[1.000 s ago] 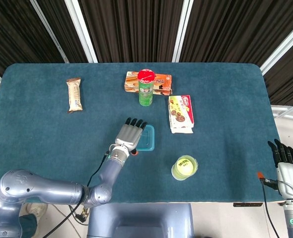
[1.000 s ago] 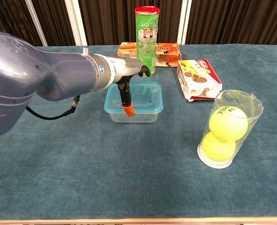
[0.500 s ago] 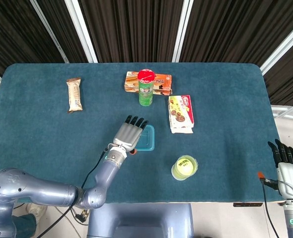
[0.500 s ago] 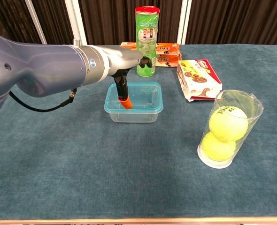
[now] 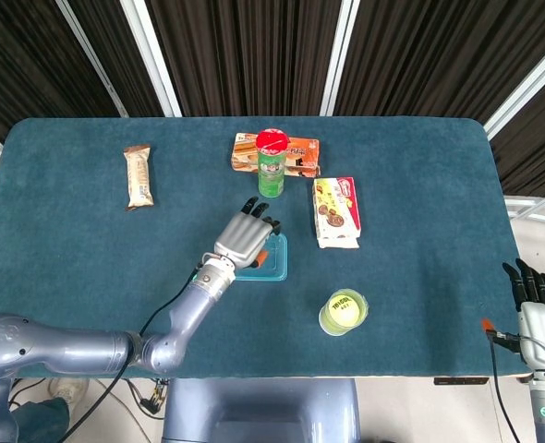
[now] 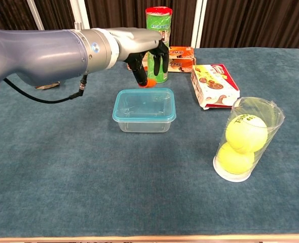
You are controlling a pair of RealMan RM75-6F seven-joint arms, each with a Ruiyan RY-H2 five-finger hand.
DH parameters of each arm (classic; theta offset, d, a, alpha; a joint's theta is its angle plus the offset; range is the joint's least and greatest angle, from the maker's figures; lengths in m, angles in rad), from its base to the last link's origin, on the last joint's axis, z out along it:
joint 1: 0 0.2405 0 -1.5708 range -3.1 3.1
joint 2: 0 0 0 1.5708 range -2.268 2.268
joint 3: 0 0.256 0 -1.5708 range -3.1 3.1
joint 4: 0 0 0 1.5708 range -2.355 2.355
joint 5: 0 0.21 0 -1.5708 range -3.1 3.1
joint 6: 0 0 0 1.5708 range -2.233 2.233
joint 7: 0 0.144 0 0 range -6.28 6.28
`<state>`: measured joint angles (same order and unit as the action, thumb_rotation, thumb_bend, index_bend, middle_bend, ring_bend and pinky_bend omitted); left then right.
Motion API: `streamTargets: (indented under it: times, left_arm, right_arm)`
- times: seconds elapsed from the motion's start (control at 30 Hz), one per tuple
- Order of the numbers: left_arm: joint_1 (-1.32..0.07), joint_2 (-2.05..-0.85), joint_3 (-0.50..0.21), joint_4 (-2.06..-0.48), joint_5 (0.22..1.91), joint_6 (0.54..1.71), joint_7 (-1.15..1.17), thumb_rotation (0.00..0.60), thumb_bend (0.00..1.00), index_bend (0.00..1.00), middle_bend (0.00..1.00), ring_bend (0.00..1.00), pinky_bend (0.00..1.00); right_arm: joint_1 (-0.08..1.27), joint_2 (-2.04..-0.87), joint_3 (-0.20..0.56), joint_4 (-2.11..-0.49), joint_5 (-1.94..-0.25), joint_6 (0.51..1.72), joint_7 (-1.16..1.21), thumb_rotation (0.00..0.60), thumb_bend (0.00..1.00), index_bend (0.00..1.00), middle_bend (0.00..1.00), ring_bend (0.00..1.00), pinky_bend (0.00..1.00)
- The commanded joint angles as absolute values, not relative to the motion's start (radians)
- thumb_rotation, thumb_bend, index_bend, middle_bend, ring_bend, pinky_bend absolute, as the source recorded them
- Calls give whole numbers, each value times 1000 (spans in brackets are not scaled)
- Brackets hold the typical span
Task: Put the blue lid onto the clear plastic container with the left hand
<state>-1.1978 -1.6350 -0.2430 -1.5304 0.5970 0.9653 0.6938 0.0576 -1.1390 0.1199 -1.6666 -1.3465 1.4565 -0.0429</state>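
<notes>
The clear plastic container (image 6: 144, 123) stands mid-table with the blue lid (image 6: 145, 102) lying flat on its rim. My left hand (image 6: 148, 58) hovers above the container's far edge, fingers apart and pointing down, holding nothing and clear of the lid. From the head view the left hand (image 5: 247, 238) covers the lid's (image 5: 275, 266) left part. My right hand (image 5: 531, 293) hangs off the table's right front corner with straight, empty fingers.
A green chip can (image 6: 158, 43) and an orange cookie box (image 5: 300, 155) stand just behind the left hand. A red-and-white snack box (image 6: 214, 85) lies to the right. A clear cup with two tennis balls (image 6: 243, 139) sits front right. A snack bar (image 5: 139, 175) lies far left.
My left hand has lifted off the lid and moved up and toward the far side. The lid stays on the container. The right hand has barely moved.
</notes>
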Motion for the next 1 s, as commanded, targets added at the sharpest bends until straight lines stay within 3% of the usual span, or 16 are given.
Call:
streamTargets:
  times: [0.03, 0.33, 0.5, 0.73, 1.0]
  left_arm:
    - [-1185, -1641, -254, -1486, 629, 935, 635, 600, 435, 482, 442, 121, 51]
    - [-1165, -1688, -255, -1392, 699, 904, 537, 600, 457, 561, 524, 136, 37]
    - [-1171, -1722, -256, -1356, 708, 928, 554, 600, 456, 581, 584, 257, 116]
    - [-1175, -1772, -249, -1295, 728, 955, 582, 600, 459, 605, 615, 338, 157]
    - [-1182, -1795, -256, -1251, 759, 949, 595, 600, 459, 608, 669, 344, 98]
  right_arm:
    - [57, -1139, 121, -1668, -1344, 1455, -43, 600, 291, 101, 0, 3, 0]
    - [57, -1139, 122, -1672, -1339, 1453, -42, 600, 292, 101, 0, 3, 0]
    - [57, -1138, 124, -1674, -1333, 1451, -40, 600, 292, 101, 0, 3, 0]
    - [56, -1137, 126, -1676, -1327, 1450, -40, 600, 291, 101, 0, 3, 0]
    - [56, -1137, 128, -1679, -1321, 1449, -40, 600, 292, 101, 0, 2, 0]
